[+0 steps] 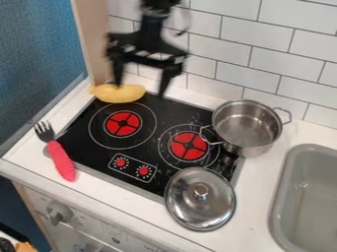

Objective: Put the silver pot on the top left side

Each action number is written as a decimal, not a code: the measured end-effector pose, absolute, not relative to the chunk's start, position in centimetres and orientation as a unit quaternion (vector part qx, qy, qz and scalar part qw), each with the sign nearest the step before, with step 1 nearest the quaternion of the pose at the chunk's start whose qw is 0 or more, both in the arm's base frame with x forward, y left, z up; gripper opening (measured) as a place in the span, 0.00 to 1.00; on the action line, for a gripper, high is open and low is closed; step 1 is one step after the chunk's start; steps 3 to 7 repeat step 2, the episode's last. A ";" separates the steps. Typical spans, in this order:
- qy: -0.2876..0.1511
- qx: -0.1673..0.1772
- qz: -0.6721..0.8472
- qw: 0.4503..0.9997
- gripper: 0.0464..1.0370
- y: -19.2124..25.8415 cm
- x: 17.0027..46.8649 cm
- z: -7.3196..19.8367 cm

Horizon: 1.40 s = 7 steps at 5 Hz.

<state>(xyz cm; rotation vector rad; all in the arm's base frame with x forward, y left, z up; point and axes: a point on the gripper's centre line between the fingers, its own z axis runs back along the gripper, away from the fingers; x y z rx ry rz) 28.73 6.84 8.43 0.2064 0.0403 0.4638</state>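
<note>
The gripper hangs over the back left of the stove, open, its two fingers spread apart with nothing held between them. Behind and below its left finger lies a yellow toy at the stove's back left edge. The silver pot, upright and with no lid on it, stands at the right edge of the black stove top, right of the gripper. Its two wire handles point to the upper right and the lower left.
A silver lid lies at the stove's front right corner. A fork with a red handle rests along the left edge. The grey sink is at the right, and a white tiled wall stands behind.
</note>
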 end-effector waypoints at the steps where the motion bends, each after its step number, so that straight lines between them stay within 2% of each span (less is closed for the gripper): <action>1: 0.009 0.085 0.279 0.957 0.96 8.7 27.0 8.3; 2: 0.012 0.089 0.319 0.943 0.96 11.1 26.1 8.3; 7: 0.012 0.089 0.319 0.943 0.96 11.1 26.1 8.3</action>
